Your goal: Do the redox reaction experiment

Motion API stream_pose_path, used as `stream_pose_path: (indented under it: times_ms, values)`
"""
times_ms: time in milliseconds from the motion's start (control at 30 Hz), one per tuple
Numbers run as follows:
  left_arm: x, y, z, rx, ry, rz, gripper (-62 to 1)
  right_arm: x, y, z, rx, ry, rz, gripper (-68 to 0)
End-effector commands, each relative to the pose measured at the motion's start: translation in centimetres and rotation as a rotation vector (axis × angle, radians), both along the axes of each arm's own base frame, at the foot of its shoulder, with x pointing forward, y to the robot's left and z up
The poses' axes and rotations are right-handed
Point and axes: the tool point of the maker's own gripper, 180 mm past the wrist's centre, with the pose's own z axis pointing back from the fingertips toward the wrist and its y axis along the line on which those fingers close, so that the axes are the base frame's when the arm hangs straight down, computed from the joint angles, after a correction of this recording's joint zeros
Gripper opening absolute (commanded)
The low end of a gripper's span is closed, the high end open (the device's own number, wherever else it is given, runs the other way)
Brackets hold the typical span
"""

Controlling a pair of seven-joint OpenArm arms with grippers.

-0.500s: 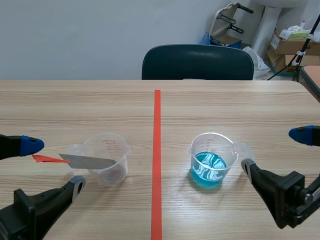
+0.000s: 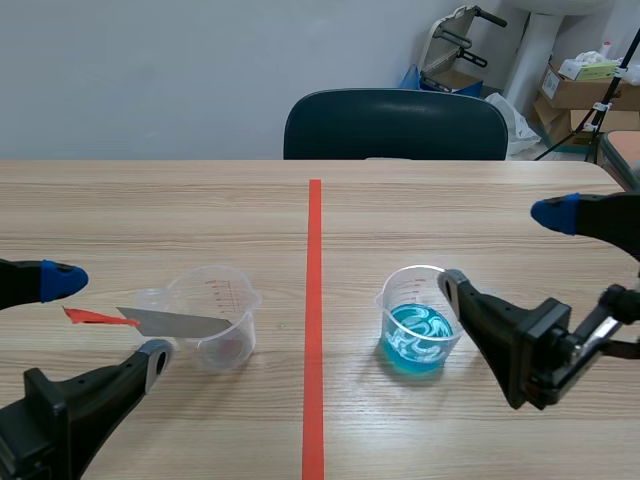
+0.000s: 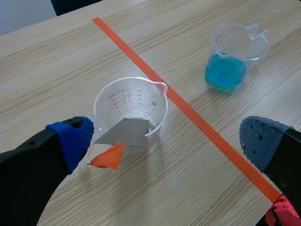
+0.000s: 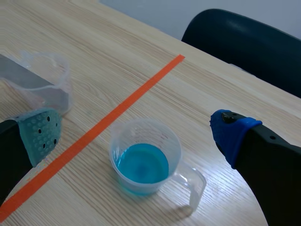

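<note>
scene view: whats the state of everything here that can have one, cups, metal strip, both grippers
Clear cup: upright, no liquid visible.
Metal strip: rests across the clear cup's rim, orange end sticking out, ungripped.
Blue cup: upright, part filled with blue liquid.
Left gripper: open, the strip's orange end between its fingers.
Right gripper: open, holding nothing.

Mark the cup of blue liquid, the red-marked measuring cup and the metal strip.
cup of blue liquid point(image 2: 415, 340), scene view, front wall.
red-marked measuring cup point(image 3: 131, 99), left wrist view, far wall.
metal strip point(image 3: 125, 132), left wrist view, grey face.
</note>
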Motion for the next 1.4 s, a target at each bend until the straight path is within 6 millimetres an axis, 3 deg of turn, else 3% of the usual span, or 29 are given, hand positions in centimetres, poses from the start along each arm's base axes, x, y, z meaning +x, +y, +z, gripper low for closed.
stream_pose_path:
  times_ms: [0, 300, 633, 900, 1100, 1233, 1367]
  values:
    - [0.2, -0.3, 0.8, -0.028, -0.026, 0.0, 1.4, 0.5, 0.7, 1.2, 0.01, -0.042, 0.027, 0.4]
    - [-0.2, 0.2, 2.0, -0.005, -0.107, -0.046, 1.4, 2.1, 5.2, 2.5, -0.056, -0.135, 0.166, 0.4]
    - [-1.4, 5.2, 3.5, 0.107, -0.162, -0.013, 1.4, 2.3, 11.5, 2.9, -0.112, -0.148, 0.361, 0.4]
    - [-4.5, 6.7, 3.0, 0.122, -0.114, -0.085, 1.4, 1.2, 16.1, 0.4, -0.122, -0.108, 0.53, 0.4]
    - [-6.5, 8.7, 1.9, 0.127, -0.091, -0.107, 1.4, -0.8, 20.2, -1.4, -0.117, -0.077, 0.679, 0.4]
    - [-8.3, 9.6, 1.1, 0.117, -0.08, -0.137, 1.4, -2.1, 22.8, -2.0, -0.097, -0.074, 0.749, 0.4]
    - [-9.9, 10.2, 0.9, 0.086, -0.086, -0.167, 1.4, -2.2, 25.2, -2.2, -0.089, -0.111, 0.745, 0.4]
